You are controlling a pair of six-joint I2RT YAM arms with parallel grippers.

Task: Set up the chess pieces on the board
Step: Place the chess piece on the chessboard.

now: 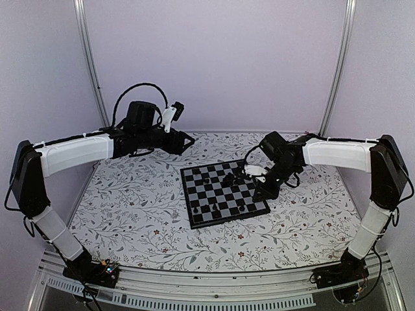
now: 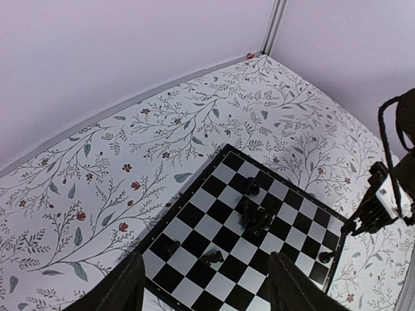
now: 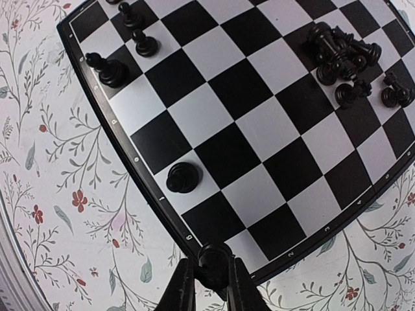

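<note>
Right claw [image 3: 213, 267] is nearly closed, pinching a small black chess piece [image 3: 214, 254] between its fingertips, right at the near corner border of the board [image 3: 259, 129]. Whether the piece rests on the surface I cannot tell. Just ahead of the claw stands a lone pawn [image 3: 183, 178]. Farther out, to the right, a huddle of pieces [image 3: 343, 55] sits bunched together. Left claw [image 2: 204, 285] hangs wide open and empty, raised over the floral worktop [image 2: 97, 194], with the board below and ahead of it.
</note>
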